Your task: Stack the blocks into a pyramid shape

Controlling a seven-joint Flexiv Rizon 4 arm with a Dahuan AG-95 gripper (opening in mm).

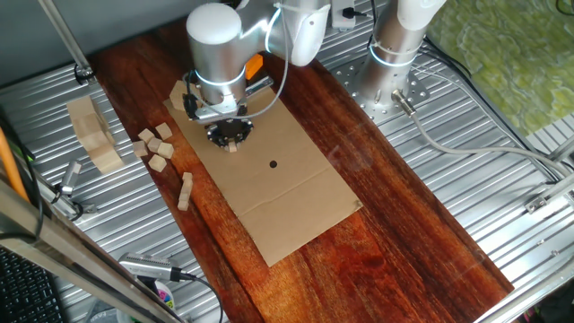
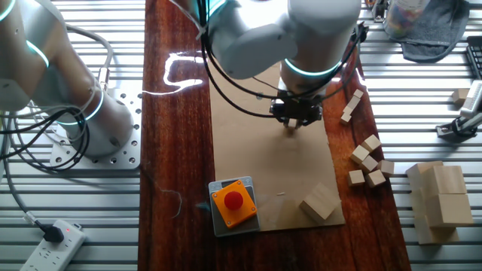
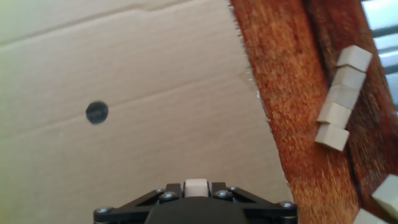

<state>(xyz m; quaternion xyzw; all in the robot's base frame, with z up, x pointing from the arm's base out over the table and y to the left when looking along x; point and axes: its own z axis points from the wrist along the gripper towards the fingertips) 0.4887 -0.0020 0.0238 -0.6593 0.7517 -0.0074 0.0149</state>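
Hand view: my hand (image 3: 196,188) pinches one small pale wooden cube (image 3: 196,186) between its fingers, just above the cardboard (image 3: 143,93). Other cubes (image 3: 339,93), plain and alike, lie in a row on the dark wood surface (image 3: 292,112) beside the cardboard.

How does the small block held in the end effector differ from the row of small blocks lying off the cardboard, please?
The held block is single, clamped in the end effector above the cardboard sheet. The row of blocks counts about five, end to end, ungripped on the dark wooden board. Both are pale, plain wooden cubes.
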